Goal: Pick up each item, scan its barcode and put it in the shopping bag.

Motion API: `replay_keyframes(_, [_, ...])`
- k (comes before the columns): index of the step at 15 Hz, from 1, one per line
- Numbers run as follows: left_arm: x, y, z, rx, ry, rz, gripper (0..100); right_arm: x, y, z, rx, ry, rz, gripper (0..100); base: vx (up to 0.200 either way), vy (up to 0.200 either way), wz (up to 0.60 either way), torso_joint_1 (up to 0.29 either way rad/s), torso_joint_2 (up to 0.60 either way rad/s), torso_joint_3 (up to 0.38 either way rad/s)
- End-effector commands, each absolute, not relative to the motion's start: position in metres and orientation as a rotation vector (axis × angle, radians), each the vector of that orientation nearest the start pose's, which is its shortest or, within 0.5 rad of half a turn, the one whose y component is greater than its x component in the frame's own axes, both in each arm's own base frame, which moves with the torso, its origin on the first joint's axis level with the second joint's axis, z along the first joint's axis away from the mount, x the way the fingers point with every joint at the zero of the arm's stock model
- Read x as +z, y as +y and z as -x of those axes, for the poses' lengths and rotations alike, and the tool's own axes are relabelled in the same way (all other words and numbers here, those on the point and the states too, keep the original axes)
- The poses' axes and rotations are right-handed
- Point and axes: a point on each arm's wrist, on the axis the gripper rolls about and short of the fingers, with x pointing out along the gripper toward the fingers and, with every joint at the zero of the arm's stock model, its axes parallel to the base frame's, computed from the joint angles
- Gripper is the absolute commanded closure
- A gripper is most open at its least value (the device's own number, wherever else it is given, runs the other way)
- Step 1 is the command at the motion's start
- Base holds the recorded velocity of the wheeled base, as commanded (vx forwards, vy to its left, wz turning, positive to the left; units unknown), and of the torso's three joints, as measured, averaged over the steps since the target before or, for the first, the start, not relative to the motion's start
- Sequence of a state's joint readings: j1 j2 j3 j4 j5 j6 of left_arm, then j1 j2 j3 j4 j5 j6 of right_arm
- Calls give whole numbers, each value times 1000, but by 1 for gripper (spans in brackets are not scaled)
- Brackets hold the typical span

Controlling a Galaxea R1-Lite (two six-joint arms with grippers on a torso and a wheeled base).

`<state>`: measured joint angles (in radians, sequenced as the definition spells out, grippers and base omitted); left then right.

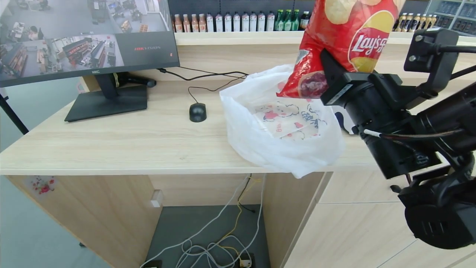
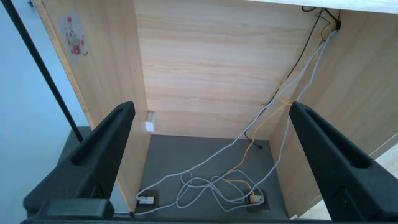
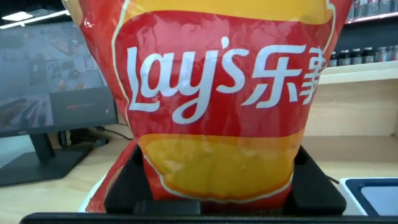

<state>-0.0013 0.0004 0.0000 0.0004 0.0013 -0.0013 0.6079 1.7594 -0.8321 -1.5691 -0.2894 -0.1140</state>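
A red and yellow chip bag (image 1: 346, 41) hangs upright in the air, its lower end just above the open mouth of the white plastic shopping bag (image 1: 260, 145) on the counter. My right gripper (image 1: 333, 69) is shut on the bag's lower part, coming in from the right. In the right wrist view the chip bag (image 3: 217, 93) stands between the two dark fingers (image 3: 127, 183). A pale packet with cartoon print (image 1: 286, 121) lies inside the shopping bag. My left gripper (image 2: 212, 112) is open and holds nothing, low down facing the space under the counter.
On the wooden counter (image 1: 130, 145) a monitor (image 1: 85, 37) on a black stand is at the left, with a black mouse (image 1: 197, 112) and cables near the middle. Bottles (image 1: 238, 22) line a shelf behind. Loose cables (image 2: 217, 186) lie on the floor under the counter.
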Motion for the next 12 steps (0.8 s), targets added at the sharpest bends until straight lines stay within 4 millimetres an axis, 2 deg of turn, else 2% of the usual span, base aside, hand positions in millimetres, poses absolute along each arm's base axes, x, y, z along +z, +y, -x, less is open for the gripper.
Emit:
replay_keyframes(1, [75,0,23,2,0,2,0,250,182,-263,291,-567,-190,100,0,0,0,0,0,0])
replay_keyframes(3, [75,0,23,2,0,2,0,248,193,-258,285,-517,-261,100,0,0,0,0,0,0])
replay_keyframes(5, [75,0,23,0,0,2,0,250,196,-256,299,-465,-244,100,0,0,0,0,0,0])
replay_keyframes(8, [75,0,23,2,0,0,0,278,201,-261,313,-304,-241,100,0,0,0,0,0,0])
replay_keyframes(12, [75,0,23,0,2,-14,0,289,206,-268,317,-158,-224,100,0,0,0,0,0,0])
